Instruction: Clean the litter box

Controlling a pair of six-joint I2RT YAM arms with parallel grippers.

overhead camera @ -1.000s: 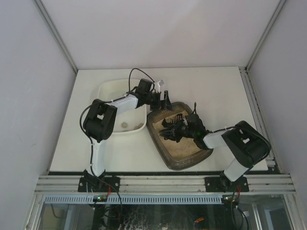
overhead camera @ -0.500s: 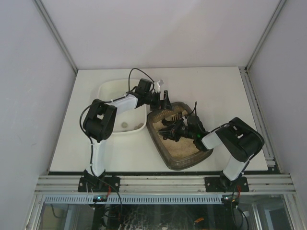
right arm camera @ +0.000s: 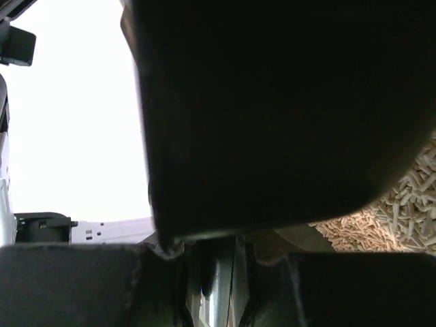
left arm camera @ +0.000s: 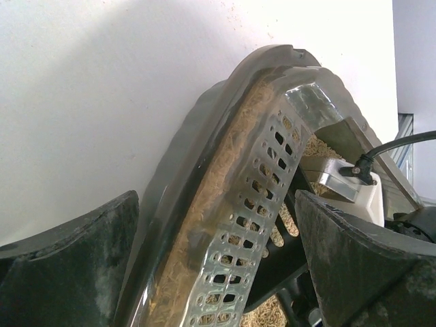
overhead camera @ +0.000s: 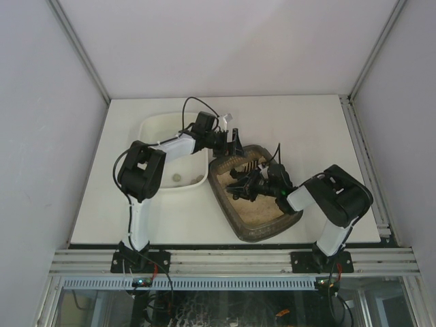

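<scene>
The litter box point(overhead camera: 234, 216) is a dark brown tray with beige litter, right of centre. My left gripper point(overhead camera: 234, 142) is open, its jaws straddling the box's far rim. In the left wrist view the rim and a perforated translucent strip point(left arm camera: 253, 204) run between the two fingers of that gripper point(left arm camera: 218, 272). My right gripper point(overhead camera: 261, 182) is low inside the box, shut on a black slotted scoop point(overhead camera: 242, 188) that rests on the litter. In the right wrist view the dark scoop point(right arm camera: 272, 102) fills most of the frame above the gripper point(right arm camera: 218, 272), with litter pellets point(right arm camera: 402, 197) at the right.
A white tub point(overhead camera: 155, 129) stands just left of the litter box, touching it, with a small greyish lump point(overhead camera: 177, 178) near its front wall. White enclosure walls surround the table. A black cable point(overhead camera: 197, 102) loops above my left wrist.
My right arm has shifted slightly left, its elbow drawing in, and the scoop has hardly moved across the litter. My left gripper has stayed at the rim.
</scene>
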